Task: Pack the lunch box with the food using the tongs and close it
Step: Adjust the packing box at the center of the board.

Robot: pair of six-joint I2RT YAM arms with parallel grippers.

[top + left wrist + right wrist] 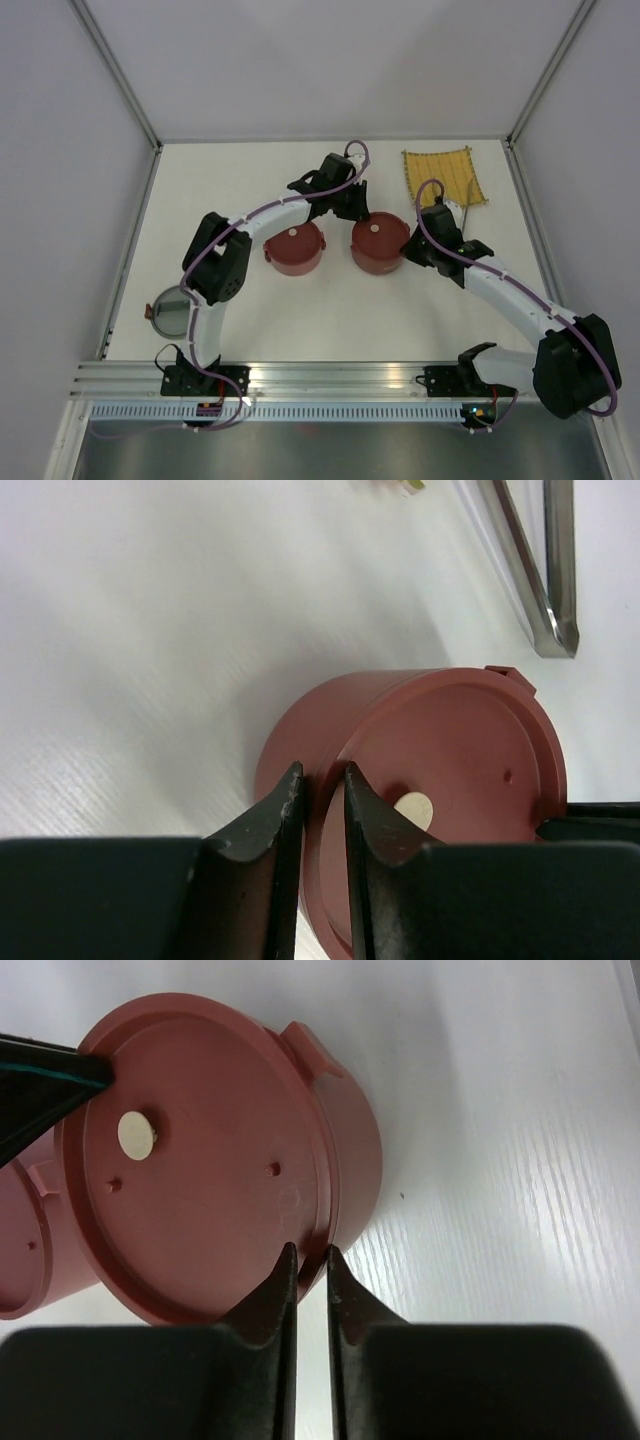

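The lunch box shows as two dark-red round bowls with lids on, one on the left [293, 247] and one on the right [379, 243]. My left gripper [356, 212] is shut on the far-left rim of the right bowl [440, 750], its fingers astride the lid's edge [318, 785]. My right gripper [411, 251] pinches the same bowl's rim on the opposite side [308, 1260], beside the lid [200, 1150] with its pale knob [135, 1132]. The silver tongs [535, 575] lie on the table beyond the bowl. No food shows.
A yellow woven mat [443, 178] lies at the back right. A round steel-grey disc with a red tab [170, 312] rests at the near left by the left arm's base. Grey walls close in the white table [320, 320] on three sides.
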